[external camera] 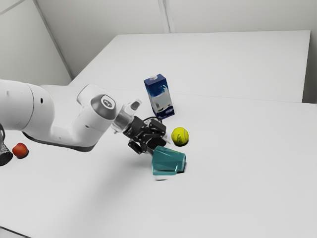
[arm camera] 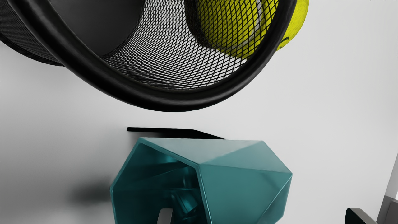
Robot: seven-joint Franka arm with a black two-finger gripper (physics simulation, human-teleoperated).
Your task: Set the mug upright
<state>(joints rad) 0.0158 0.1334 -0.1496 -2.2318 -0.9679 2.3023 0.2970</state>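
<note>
Lying on its side, the teal mug is near the jaws — spread well apart.

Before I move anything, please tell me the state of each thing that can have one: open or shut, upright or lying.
Teal faceted mug: lying on its side, mouth open.
Black wire-mesh cup: open-mouthed; nothing seen inside.
Blue and white rectangular carton: standing upright.
Black two-finger gripper: open, fingers wide apart.
Dark cylinder at the exterior view's left edge: cut off, cannot tell.
</note>
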